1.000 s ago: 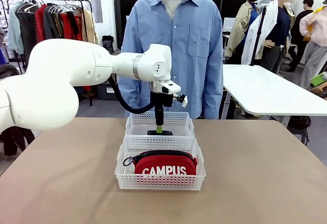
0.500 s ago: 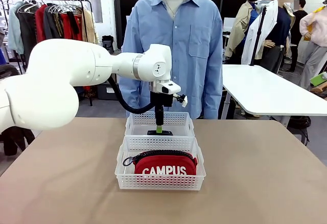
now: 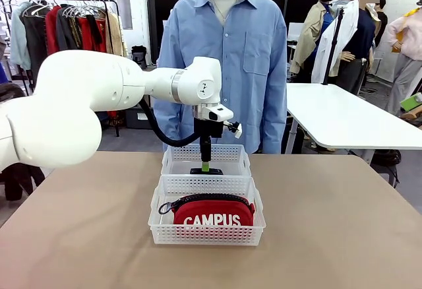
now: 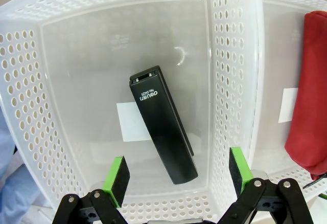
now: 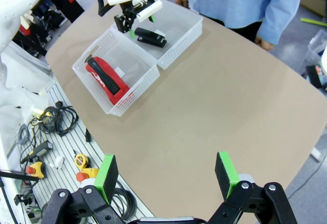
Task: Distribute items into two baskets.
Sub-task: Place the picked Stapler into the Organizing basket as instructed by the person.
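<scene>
- The left arm is glossy white, with thick rounded links and a grey ring at one joint.
- A black ribbed cable loops beneath its wrist.
- The left gripper has black linkage fingers with silver screws and bright green pads.
- The right gripper has the same build.
- The person wears a light blue button shirt over a white tee.
</scene>
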